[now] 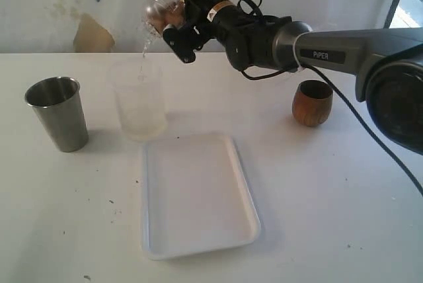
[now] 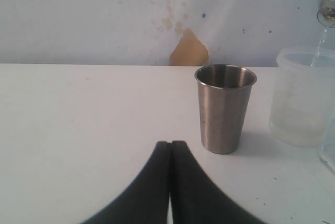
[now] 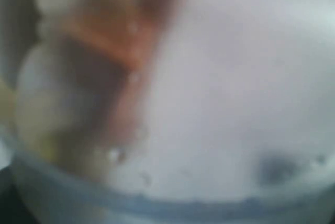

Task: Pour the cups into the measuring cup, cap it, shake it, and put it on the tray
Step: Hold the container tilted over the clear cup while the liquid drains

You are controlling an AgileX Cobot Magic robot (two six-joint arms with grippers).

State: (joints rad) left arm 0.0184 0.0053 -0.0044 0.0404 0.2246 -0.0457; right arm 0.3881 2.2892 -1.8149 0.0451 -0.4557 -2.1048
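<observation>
The right end effector (image 1: pixel 170 13) grips a tipped clear vessel (image 1: pixel 155 6) with wide jaws; the left end effector (image 2: pixel 170 148) is closed, empty.

a: what sort of place is this?
b: a makeshift robot test room — a "piper" arm (image 1: pixel 344 50) reaches over a white table (image 1: pixel 330 217).
a: what else shows it?
b: behind the tray (image 1: pixel 198 197) — a bare, stained wall (image 1: pixel 53 5) with a tan patch (image 1: pixel 92 34).
</observation>
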